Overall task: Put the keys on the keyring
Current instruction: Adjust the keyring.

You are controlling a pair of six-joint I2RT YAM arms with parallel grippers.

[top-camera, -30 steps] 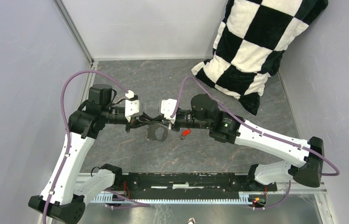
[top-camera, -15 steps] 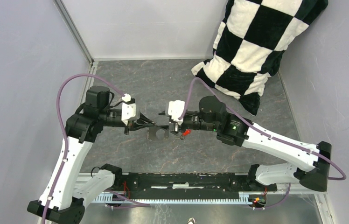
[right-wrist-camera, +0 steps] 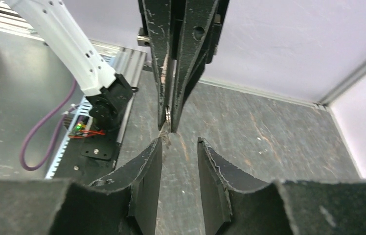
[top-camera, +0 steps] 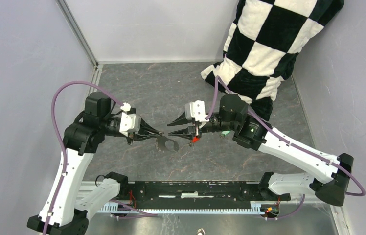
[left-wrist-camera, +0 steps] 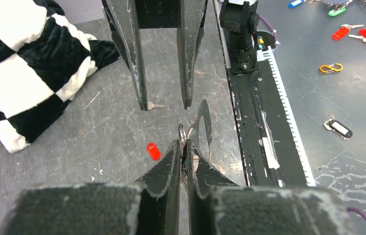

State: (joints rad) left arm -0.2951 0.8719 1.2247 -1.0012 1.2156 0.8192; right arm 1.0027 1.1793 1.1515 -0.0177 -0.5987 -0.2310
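Left claw (left-wrist-camera: pixel 183 145) is pinched narrow on the keyring (left-wrist-camera: pixel 201 122). It appears to be held off the counter (top-camera: pixel 171 83), over the middle and a little toward the near edge. The oval loop sticks out past the fingertips toward the right arm, and shows edge-on in the left wrist view. Right claw (top-camera: pixel 170 129) faces it nose to nose, jaws parted, nothing between them.

Red key (left-wrist-camera: pixel 153 151) lies flat on the counter, low beside the right claw and off to one side of the line joining the two claws. The right arm is the nearer; the left is occupied. The key's long axis looks roughly parallel to that line, but it is too small to be sure. A second small metal key (left-wrist-camera: pixel 155 105) shows near one right fingertip. Touching or apart, cannot tell; a green tag is visible on it.

Judgement: the coming move is a handover in the air, the right claw closing on the keyring's loop and the left letting go.

Surface: grey mottled slab, scuffed, hard. A thin key lying flat will likely be awkward to lift. Checkered pillow (top-camera: pixel 264 44) fills the far right corner. Pale walls close in on three sides, and a black rail (top-camera: pixel 195 188) runs along the near edge.
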